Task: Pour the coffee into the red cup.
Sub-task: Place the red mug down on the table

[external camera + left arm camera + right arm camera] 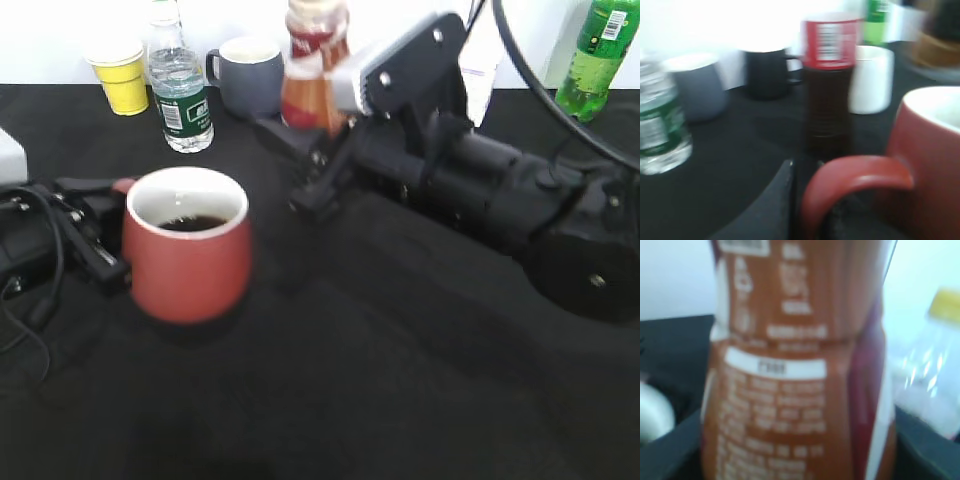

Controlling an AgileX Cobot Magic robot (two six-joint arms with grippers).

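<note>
At the far left of the exterior view, the left gripper (95,235) is raised above the black table (400,400), at the handle side of the red cup (187,245). The left wrist view shows the red cup's loop handle (855,182) right in front of the camera, with one dark finger (767,210) beside it; whether the jaws are pressed onto the handle or only flank it cannot be told from the blur. The cup stands upright, left of centre, and dark liquid is already visible inside its white interior.

Further right and toward the back, the coffee (312,75) stands upright with its long axis vertical, just ahead of the right gripper (300,150), whose arm stretches in from the right edge. The right wrist view fills with the bottle's orange-brown label (790,390), with dark fingers at both lower corners, so the jaws appear to be pinching the bottle low on its body.

The bottle sits behind and to the right of the cup, well apart from it; the right arm is the nearer one to it.

The left wrist view shows the cola bottle (829,85) and white mug (870,80). Only the exterior view shows the liquid in the cup and the yellow cup (120,72).
</note>
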